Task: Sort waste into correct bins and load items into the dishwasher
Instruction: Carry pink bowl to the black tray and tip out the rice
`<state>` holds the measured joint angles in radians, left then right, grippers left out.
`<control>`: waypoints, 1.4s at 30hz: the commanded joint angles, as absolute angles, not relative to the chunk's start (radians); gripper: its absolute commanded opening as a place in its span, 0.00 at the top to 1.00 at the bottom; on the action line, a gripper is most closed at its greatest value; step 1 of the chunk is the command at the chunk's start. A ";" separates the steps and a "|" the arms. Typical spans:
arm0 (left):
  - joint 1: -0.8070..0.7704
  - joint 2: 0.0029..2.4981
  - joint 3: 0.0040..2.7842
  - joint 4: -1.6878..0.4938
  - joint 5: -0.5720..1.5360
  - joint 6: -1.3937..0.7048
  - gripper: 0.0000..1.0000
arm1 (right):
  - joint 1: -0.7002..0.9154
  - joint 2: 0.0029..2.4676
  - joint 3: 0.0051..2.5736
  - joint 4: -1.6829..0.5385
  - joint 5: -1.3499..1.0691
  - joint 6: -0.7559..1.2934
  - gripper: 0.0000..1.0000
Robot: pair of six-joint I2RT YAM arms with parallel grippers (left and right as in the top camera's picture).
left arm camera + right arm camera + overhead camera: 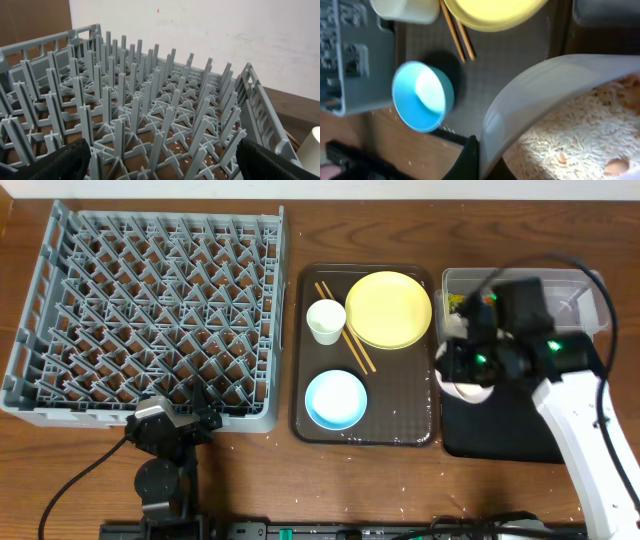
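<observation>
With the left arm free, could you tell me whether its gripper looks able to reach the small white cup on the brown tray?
Probably yes: the left gripper is open and empty at the near edge of the rack, the cup stands uncovered, and the right gripper is past the tray.

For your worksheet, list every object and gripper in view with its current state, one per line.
dish rack: empty
yellow plate: flat on brown tray, empty
white cup: upright, empty
blue bowl: upright, empty
chopsticks: lying on brown tray
white bowl: gripped, rice inside
clear tub: wrapper inside
left gripper: open, empty
right gripper: shut on white bowl
</observation>
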<state>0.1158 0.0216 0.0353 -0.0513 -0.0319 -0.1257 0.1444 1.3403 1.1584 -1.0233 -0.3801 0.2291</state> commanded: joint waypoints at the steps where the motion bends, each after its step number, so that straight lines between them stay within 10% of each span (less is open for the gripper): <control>1: 0.113 0.019 0.004 -0.069 -0.038 -0.112 0.06 | 0.007 1.285 0.995 -0.946 -0.677 0.069 0.99; 27: 0.113 0.019 0.004 -0.069 -0.038 -0.112 0.07 | -0.606 1.433 0.605 -0.822 -1.438 -0.382 0.99; 42: 0.113 0.019 0.004 -0.069 -0.038 -0.112 0.07 | -0.776 1.466 0.608 -0.810 -1.561 -0.306 0.99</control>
<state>0.1158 0.0216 0.0349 -0.0509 -0.0319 -0.1257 -0.7372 1.4651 0.6064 -0.8135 -1.4967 -0.3351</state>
